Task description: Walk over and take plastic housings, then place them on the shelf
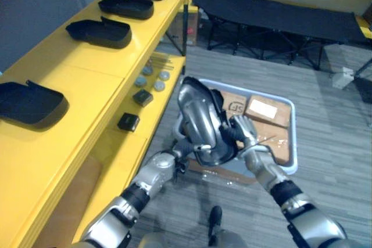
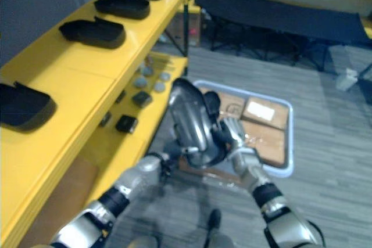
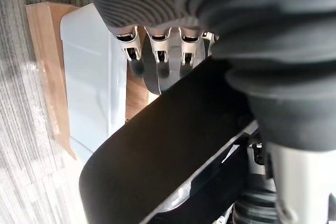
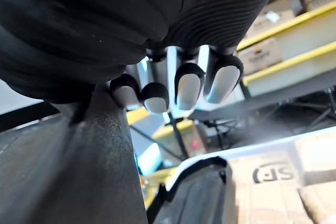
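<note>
I hold a glossy dark plastic housing [image 1: 200,123] upright between both hands, above the near left corner of a white bin [image 1: 293,137]. My left hand [image 1: 185,144] comes up from the lower left and sits mostly behind the housing; in the left wrist view its fingers [image 3: 157,61] are nearly straight at the housing's black edge [image 3: 173,150]. The right hand [image 1: 243,132] clasps the housing's right side, with its fingertips [image 4: 178,85] bent onto the shell [image 4: 79,171]. Another black housing [image 4: 197,192] lies in the bin. Several black housings [image 1: 99,32] lie along the top of the yellow shelf [image 1: 87,85] on my left.
Cardboard boxes [image 1: 261,111] fill the bin's right half. The shelf's lower level carries small black boxes [image 1: 128,122] and round discs [image 1: 152,76]. A black cot [image 1: 279,13] stands across the grey floor at the back. Bare shelf top lies between the near housing [image 1: 32,104] and the others.
</note>
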### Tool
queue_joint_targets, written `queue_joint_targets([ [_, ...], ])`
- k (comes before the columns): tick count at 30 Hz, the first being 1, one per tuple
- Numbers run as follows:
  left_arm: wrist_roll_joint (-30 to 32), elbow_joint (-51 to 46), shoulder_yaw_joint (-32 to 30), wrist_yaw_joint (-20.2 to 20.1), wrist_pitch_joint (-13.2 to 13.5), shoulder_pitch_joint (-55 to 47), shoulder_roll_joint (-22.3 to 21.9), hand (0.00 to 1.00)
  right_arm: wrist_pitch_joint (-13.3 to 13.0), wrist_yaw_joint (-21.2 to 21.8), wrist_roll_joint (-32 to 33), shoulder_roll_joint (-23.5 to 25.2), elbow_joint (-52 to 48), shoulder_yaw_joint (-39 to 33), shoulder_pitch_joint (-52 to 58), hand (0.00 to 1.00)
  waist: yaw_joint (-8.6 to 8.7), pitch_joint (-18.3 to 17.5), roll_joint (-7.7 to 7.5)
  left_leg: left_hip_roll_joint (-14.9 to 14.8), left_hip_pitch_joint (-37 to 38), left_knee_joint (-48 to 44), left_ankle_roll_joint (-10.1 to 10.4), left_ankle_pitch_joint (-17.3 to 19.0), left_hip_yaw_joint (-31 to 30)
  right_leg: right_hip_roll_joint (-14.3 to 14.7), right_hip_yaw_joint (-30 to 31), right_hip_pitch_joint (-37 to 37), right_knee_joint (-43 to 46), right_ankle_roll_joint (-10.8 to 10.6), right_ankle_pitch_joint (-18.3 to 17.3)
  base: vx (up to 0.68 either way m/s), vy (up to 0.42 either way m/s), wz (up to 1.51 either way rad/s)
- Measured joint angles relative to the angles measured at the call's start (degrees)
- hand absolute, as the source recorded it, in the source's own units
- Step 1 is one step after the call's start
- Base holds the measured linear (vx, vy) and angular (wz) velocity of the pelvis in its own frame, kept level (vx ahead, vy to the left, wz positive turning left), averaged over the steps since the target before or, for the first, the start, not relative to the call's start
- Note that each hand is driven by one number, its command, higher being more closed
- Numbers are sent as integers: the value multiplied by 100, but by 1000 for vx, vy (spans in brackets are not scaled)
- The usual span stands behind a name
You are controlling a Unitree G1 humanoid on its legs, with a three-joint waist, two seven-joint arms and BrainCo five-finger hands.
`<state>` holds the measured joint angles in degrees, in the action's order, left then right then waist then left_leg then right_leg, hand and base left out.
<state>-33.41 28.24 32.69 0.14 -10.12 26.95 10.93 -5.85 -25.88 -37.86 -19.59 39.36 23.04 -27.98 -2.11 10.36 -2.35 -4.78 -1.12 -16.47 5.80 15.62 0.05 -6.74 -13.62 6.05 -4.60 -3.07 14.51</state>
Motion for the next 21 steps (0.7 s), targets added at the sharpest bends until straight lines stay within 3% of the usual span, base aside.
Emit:
queue_joint_targets([
  [6,-9,0,-26,649,567,-14,-9,100,-120,-292,170,124,3,-2,-221,100,1,0,0,6,26,-2,-1,-1,-5,-7,-3,-8,0,-13,20,5,1,0],
  [9,-2,0,-111,833,714,-76,-9,100,-219,-316,316,236,-2,-1,-220,100,-6,-1,-2,8,27,-6,-1,-1,-4,-9,2,-24,-1,-14,26,0,0,0],
  [15,79,-18,-280,908,873,-205,-39,100,-282,-448,444,401,-80,-7,-167,100,-5,-2,-4,5,43,-11,-4,-4,18,-5,23,-35,-3,-6,36,0,0,0],
  [21,782,-347,-313,1280,920,-231,-62,100,-290,-672,573,447,-435,-63,85,100,-11,-5,-8,5,105,5,-5,-3,56,-1,68,-55,-22,-7,36,2,2,-3],
])
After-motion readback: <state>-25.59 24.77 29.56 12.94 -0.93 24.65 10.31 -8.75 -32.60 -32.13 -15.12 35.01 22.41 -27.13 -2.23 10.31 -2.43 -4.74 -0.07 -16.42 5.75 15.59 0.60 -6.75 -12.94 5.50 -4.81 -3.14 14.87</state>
